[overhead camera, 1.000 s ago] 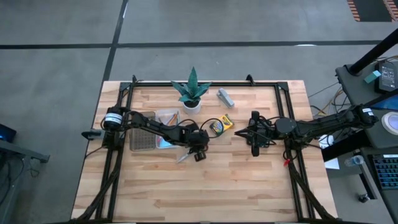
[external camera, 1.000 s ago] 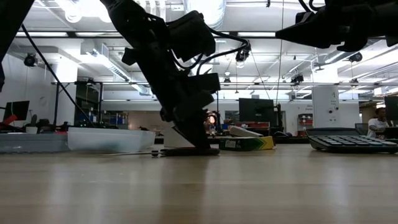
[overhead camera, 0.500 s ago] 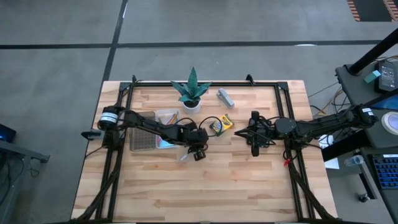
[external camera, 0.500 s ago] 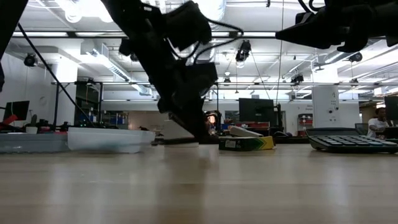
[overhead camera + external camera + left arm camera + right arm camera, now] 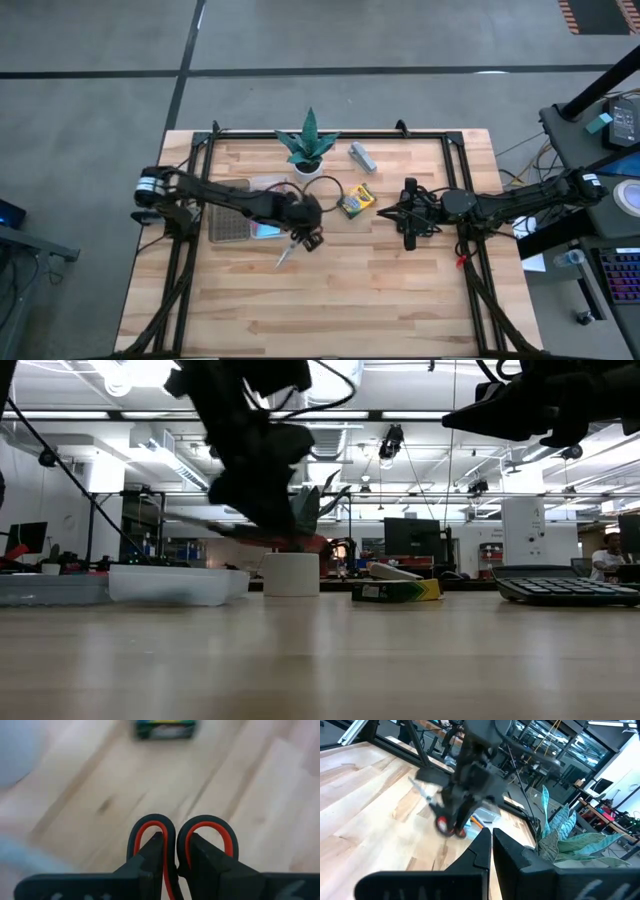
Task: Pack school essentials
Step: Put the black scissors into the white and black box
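High view, pale wooden plank desk (image 5: 400, 300) on grey concrete floor (image 5: 100, 40), left gripper (image 5: 303, 238) jaws clamping red-handled scissors (image 5: 290, 247) aloft, right gripper (image 5: 411, 240) jaws shut, empty.

My left gripper (image 5: 262, 510) and its scissors (image 5: 245, 532) blur beside the potted plant (image 5: 292, 565); their blades stick out from my gripper.

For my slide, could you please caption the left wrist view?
Left tool grips red-handled scissors above the wooden table.

The left gripper (image 5: 170, 865) clamps the red-handled scissors (image 5: 181, 837) above the wooden table (image 5: 100, 795)
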Controlling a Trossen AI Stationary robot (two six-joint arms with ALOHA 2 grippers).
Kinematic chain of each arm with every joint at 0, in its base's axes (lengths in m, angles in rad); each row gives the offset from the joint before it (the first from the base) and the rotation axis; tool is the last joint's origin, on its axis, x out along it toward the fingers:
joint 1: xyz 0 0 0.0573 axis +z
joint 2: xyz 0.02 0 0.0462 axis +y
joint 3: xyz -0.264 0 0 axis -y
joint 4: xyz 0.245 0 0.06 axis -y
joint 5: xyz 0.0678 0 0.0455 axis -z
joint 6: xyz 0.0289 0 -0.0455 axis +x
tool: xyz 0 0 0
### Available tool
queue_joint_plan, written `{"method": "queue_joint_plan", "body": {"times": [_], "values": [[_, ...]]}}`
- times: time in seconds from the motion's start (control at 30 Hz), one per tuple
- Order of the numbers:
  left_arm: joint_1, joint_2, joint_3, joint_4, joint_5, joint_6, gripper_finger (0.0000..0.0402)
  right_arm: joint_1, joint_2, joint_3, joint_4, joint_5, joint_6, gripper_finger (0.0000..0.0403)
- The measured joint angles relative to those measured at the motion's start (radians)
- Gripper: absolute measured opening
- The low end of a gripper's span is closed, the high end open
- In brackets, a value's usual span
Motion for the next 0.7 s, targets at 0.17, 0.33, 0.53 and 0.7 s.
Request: {"method": "queue_joint_plan", "body": {"times": [0.17,0.33,0.53,0.7], "values": [[0.013,-0.087,-0.001,-0.277,-0.136,-0.193,0.0054,0.0,0.0,0.0,0.0,0.0,0.0,0.0009],[0.059,-0.138,-0.003,-0.432,-0.28,-0.299,0.0054,0.0,0.0,0.0,0.001,0.0,0.0,0.0009],[0.123,-0.13,-0.006,-0.438,-0.314,-0.274,0.0054,0.0,0.0,0.0,0.001,0.0,0.0,0.0009],[0.176,-0.115,-0.024,-0.438,-0.325,-0.269,0.0054,0.0,0.0,0.0,-0.004,-0.001,-0.001,0.0009]]}}
